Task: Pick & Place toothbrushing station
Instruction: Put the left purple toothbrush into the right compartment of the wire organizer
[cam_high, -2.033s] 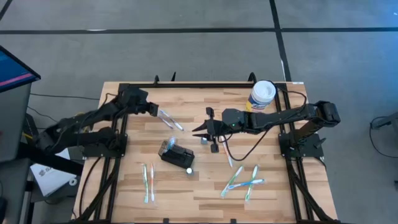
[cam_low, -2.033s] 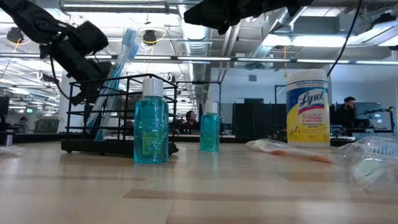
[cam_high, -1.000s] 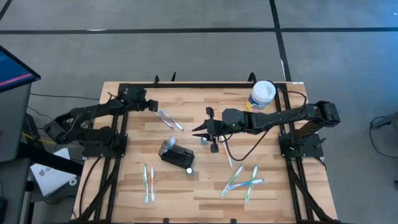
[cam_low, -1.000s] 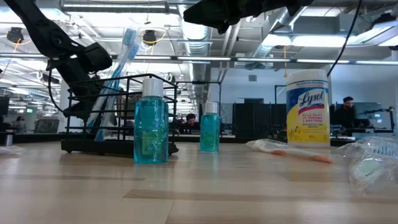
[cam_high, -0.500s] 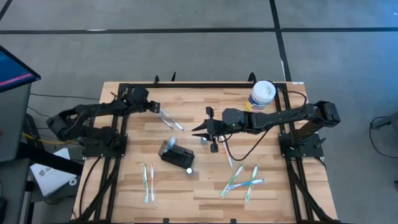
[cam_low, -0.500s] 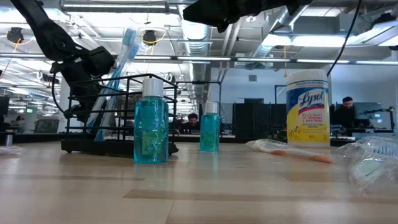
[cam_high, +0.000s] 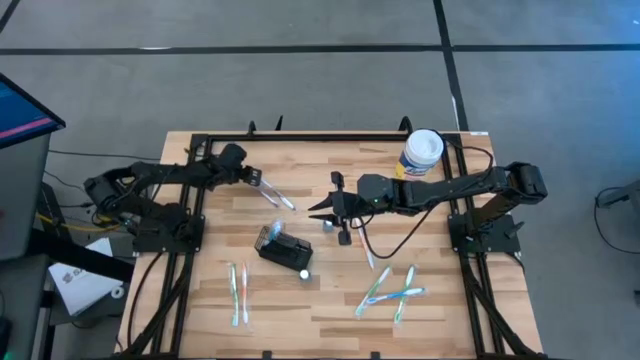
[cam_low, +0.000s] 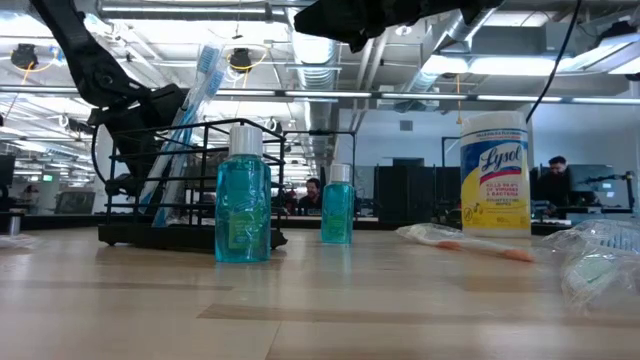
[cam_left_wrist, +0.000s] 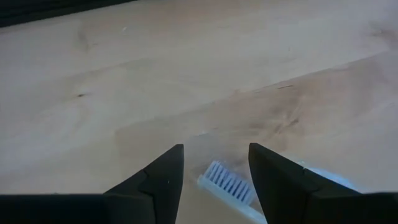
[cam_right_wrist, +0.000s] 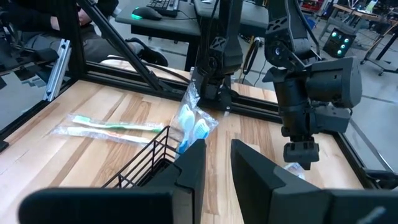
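The toothbrushing station (cam_high: 288, 249) is a small black wire holder standing on the table's middle; it also shows in the low view (cam_low: 180, 185) and the right wrist view (cam_right_wrist: 146, 168). A wrapped blue toothbrush (cam_low: 195, 95) sticks up out of it, and a blue bottle (cam_low: 243, 190) stands against its near side. My right gripper (cam_high: 320, 211) hovers open above the table, just right and far of the station. My left gripper (cam_high: 250, 178) is open at the far left, its fingers astride the head of a wrapped toothbrush (cam_left_wrist: 227, 182) lying on the table.
A yellow canister with a white lid (cam_high: 422, 152) stands at the far right. A small blue bottle (cam_high: 343, 237) stands under my right arm. Wrapped toothbrushes lie at the near left (cam_high: 239, 292) and near right (cam_high: 392, 290). Black rails frame the table.
My left arm has folded back, its elbow going toward the table's left edge, while its gripper has gone a little down and toward the wrapped toothbrush at the far left. My right arm and the station have kept still.
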